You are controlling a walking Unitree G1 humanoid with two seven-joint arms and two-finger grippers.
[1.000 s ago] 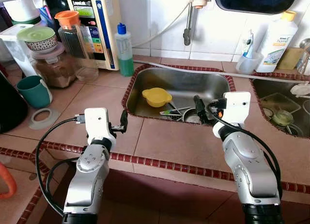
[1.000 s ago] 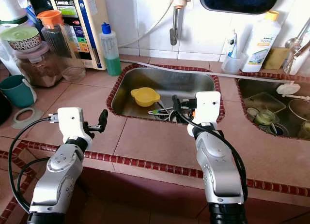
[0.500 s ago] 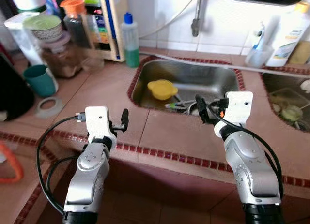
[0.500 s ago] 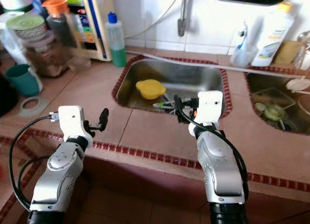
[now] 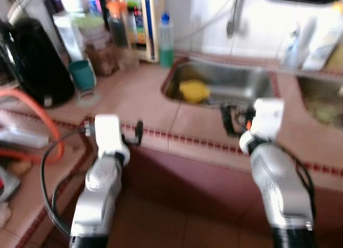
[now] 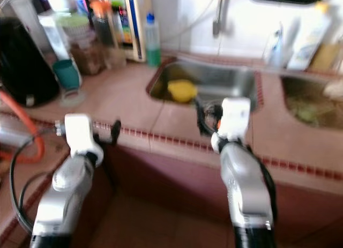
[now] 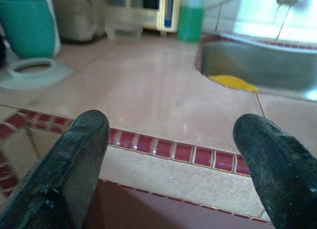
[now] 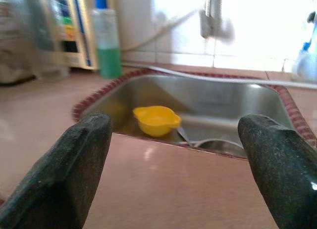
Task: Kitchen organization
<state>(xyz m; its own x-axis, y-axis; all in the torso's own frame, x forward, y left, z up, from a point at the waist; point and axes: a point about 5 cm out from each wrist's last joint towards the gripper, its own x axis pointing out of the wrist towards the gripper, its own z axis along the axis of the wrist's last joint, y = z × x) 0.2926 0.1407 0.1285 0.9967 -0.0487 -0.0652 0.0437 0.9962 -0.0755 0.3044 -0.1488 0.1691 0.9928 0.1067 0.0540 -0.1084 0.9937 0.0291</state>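
Both hands empty, fingers spread: left hand and right hand hover at edge of pink-tiled tabletop. Yellow plastic bowl sits in steel sink. Organizing looks barely begun; sink items remain.

home kitchen | tiled counter | steel sink | tap | soap bottle
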